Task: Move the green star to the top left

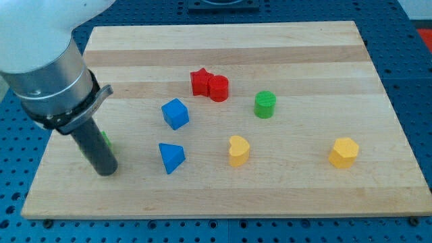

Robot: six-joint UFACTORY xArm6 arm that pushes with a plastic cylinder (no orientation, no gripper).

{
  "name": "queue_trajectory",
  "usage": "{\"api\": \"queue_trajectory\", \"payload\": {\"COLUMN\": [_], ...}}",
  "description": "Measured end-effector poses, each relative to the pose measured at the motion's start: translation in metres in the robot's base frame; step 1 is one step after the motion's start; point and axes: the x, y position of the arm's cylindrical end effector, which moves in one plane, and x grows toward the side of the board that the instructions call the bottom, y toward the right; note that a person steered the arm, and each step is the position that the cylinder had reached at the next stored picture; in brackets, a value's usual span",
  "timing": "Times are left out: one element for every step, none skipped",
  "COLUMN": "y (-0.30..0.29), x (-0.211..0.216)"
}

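The green star [105,140] is almost wholly hidden behind the dark rod at the board's left side; only a thin green sliver shows at the rod's right edge. My tip [106,171] rests on the board just below that sliver, at the view's lower left. The rod hangs from a large grey and white arm housing [50,74] that fills the view's top left corner.
A wooden board [304,196] carries a blue cube [175,113], a blue triangular block [171,157], a red star [200,82] touching a red cylinder [218,88], a green cylinder [264,104], a yellow heart [238,150] and a yellow hexagon [343,152].
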Motion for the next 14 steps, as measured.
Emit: {"api": "queue_trajectory", "payload": {"y": [-0.024,-0.051,-0.041,-0.068,-0.067,-0.055,-0.017,0.001,-0.025,-0.018,-0.070,-0.059,-0.045,-0.045], "x": [-0.037,-0.078,-0.045,-0.061,-0.112,-0.166,-0.182,-0.214,-0.243,-0.195,-0.201,-0.241,-0.254,-0.274]}}
